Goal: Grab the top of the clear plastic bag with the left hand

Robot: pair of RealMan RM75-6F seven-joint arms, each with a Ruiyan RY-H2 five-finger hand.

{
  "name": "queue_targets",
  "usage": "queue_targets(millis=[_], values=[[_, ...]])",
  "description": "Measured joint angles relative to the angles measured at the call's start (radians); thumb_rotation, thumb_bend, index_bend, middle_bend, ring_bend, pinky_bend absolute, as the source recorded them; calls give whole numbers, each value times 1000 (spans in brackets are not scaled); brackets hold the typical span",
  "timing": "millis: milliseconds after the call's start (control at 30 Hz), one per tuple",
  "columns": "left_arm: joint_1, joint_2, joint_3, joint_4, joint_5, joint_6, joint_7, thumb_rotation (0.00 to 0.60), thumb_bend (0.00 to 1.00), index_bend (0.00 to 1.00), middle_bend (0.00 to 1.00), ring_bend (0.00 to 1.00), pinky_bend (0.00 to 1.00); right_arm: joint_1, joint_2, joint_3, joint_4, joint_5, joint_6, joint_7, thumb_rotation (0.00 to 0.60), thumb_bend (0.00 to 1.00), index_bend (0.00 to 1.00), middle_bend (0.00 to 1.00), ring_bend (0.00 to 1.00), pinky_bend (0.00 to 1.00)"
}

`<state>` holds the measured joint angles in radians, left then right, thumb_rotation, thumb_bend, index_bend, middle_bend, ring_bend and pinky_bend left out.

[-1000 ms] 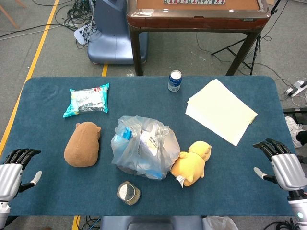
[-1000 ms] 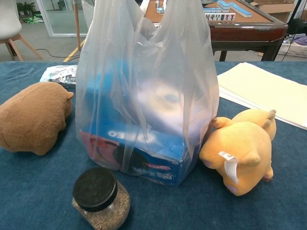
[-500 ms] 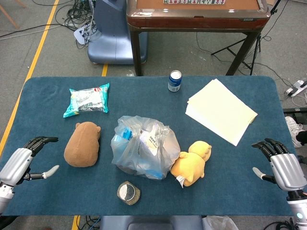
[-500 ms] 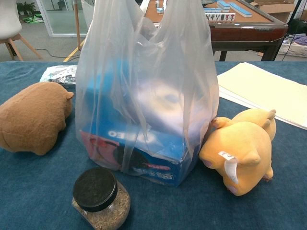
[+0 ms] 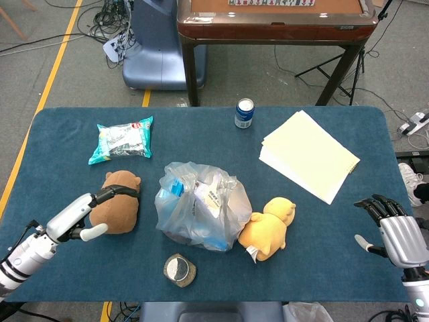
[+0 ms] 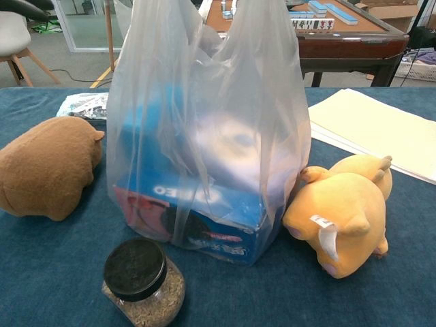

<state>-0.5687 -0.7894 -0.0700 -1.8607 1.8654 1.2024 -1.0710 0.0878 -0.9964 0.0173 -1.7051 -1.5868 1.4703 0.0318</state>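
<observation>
1. Head view: the clear plastic bag sits at frame centre on the blue worktop, holding blue packages, top bunched loosely.
2. Left hand is at lower left, over the brown plush toy, fingers apart, holding nothing, short of the bag.
3. Right hand is at lower right near the worktop edge, fingers spread, empty.
4. Yellow plush toy touches the bag's right side; jar just below the bag.
5. Snack packet upper left, can top centre, paper stack upper right.
6. Chest view: bag fills the centre, standing upright, its top cut by the upper frame edge. Brown toy left, yellow toy right against the bag, jar bottom. Left hand's dark fingers just visible at the upper left corner.
</observation>
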Motion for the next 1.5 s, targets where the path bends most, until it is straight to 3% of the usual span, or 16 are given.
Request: queue_targets(millis=[333, 700, 1233, 1500], values=[[-142, -50, -30, -42, -38, -115, -35, 115, 120, 165, 145, 75, 24, -9, -4, -2, 21, 8, 5, 19, 600, 178, 274, 268, 140, 211], [-243, -97, -68, -39, -126, -191, -35, 114, 120, 167, 144, 72, 22, -16, -6, -3, 31, 14, 7, 28, 600, 179, 274, 268, 140, 211], [-358, -143, -78, -46, -141, -245, -221, 115, 120, 177, 144, 72, 22, -21, -7, -2, 36, 15, 12, 35, 600, 179, 274, 268, 140, 211], [-419, -195, -70, -29, -154, -307, -227, 117, 120, 181, 144, 73, 22, -27, -5, -4, 38, 13, 18, 40, 600, 179, 274, 268, 140, 211]])
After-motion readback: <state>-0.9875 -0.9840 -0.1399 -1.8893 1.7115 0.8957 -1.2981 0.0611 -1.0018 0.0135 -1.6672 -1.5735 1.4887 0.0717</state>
